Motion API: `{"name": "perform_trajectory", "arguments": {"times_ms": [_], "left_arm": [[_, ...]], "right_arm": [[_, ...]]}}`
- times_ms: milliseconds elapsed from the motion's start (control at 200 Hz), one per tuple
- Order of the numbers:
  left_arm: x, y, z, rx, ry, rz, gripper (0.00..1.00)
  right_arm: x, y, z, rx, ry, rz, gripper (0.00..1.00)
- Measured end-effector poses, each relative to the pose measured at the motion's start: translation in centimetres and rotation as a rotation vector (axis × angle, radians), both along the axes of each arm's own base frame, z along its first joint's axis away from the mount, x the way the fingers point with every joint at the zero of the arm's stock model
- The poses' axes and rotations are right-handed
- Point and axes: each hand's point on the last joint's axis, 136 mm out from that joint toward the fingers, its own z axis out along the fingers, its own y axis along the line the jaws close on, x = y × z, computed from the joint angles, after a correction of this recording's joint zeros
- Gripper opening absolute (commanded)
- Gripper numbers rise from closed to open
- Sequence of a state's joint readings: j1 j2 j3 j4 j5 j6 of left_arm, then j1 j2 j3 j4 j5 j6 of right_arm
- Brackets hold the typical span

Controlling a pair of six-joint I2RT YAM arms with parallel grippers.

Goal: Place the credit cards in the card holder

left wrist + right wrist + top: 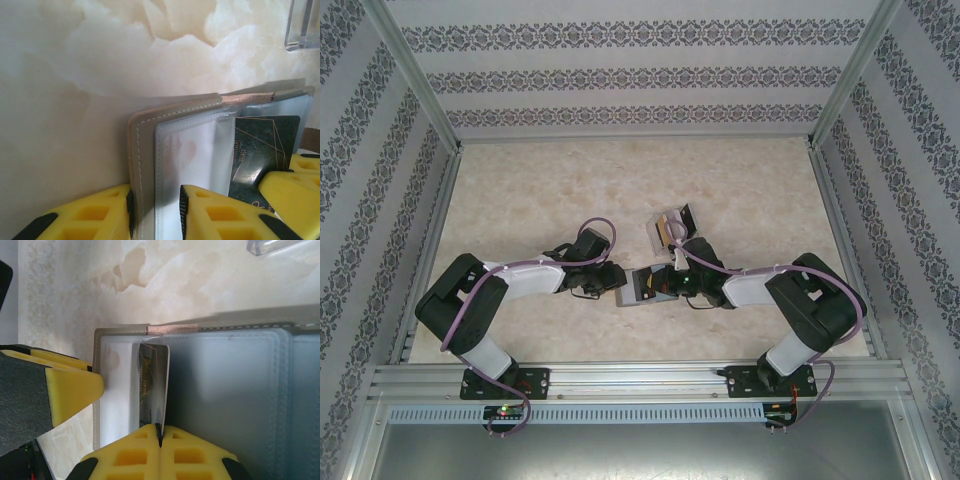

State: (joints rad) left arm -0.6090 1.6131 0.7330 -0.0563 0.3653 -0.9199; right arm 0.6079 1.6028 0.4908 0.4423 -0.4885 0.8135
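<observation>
- Holder (638,290): grey, book-like, lying open on the table (620,180) between your two claws, near the front middle. In the left wrist view you see its stitched grey cover (142,150) with a clear sleeve (192,150) just inside it.
- Left claw (615,283): clamped on the holder's outer edge. In its own wrist view the yellow fingers (85,217) sit either side of the cover and sleeve, with the gap between them partly closed. From the right wrist view you see one of its fingers (70,390) touching the holder's left border.
- Right claw (160,432): fingers together, pinching a card (152,385) by its near end. In the top view its fingers are over the holder's right half.
- Card: dark, with thin gold lines (262,150). It stands on edge over the holder's left panel, far end reaching almost to the top stitching. It lies against the clear sleeve; you cannot tell whether it has entered a pocket.
- Box (670,228): small, clear plastic, on the table just behind the right claw and apart from the holder. Something tan shows inside it. You catch a corner of it in each wrist view (302,25) (272,246).
</observation>
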Motion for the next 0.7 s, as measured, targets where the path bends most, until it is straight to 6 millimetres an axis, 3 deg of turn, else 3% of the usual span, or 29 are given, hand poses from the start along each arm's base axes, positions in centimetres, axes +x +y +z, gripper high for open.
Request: {"name": "perform_trajectory", "arguments": {"times_ms": [245,295,560,699], "left_arm": [[0.0,0.1,0.0,0.003,0.001,0.001,0.31],[0.0,0.1,0.0,0.004,0.001,0.002,0.30],[0.0,0.1,0.0,0.004,0.001,0.002,0.30],[0.0,0.1,0.0,0.003,0.001,0.001,0.29]], "right_arm": [[-0.3,1.9,0.1,-0.009,0.014,0.027,0.07],[-0.3,2.1,0.1,-0.013,0.017,0.028,0.12],[-0.3,0.9,0.1,-0.099,0.021,0.007,0.32],[-0.6,0.1,0.3,-0.158,0.023,0.012,0.33]]}}
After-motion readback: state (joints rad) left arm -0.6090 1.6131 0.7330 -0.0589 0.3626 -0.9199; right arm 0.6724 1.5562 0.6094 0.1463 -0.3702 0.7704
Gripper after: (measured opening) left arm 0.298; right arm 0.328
